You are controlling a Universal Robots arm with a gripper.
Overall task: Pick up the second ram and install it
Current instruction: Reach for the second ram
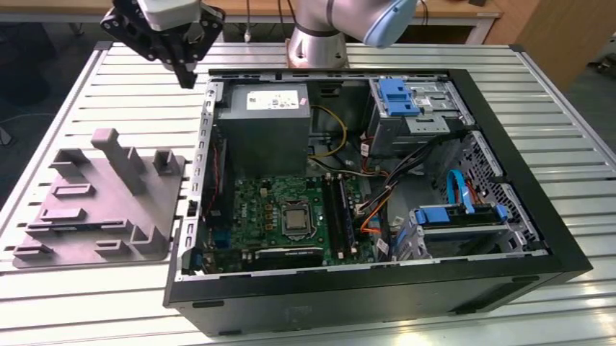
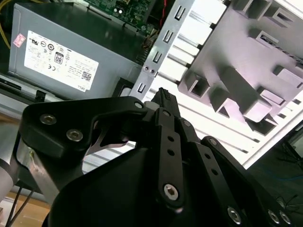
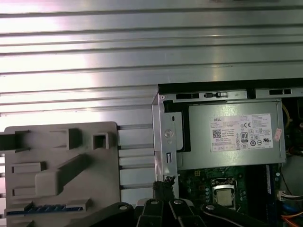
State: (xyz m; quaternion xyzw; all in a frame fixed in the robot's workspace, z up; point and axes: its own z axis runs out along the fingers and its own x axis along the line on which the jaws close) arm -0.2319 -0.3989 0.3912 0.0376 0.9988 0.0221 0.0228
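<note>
My gripper (image 1: 185,76) hangs above the slatted table just outside the computer case's far corner, on the exterior view's left, with its black fingers shut and nothing between them. Both wrist views show the same closed tips (image 2: 163,96) (image 3: 164,185). The grey holder fixture (image 1: 97,202) (image 2: 246,80) (image 3: 57,170) lies on the table beside the case, and a memory stick stands in its slots. On the motherboard, long dark strips sit in the memory slots (image 1: 337,209) beside the processor socket (image 1: 293,216). I cannot tell whether one of them is the second ram.
The open computer case (image 1: 385,277) lies on its side on the aluminium table (image 1: 97,310). A grey power supply (image 1: 262,122) (image 3: 232,137) fills its far corner near the gripper. Drive cages with blue clips (image 1: 399,97) and cables (image 1: 385,194) fill the exterior view's right. The arm's base (image 1: 318,43) stands behind the case.
</note>
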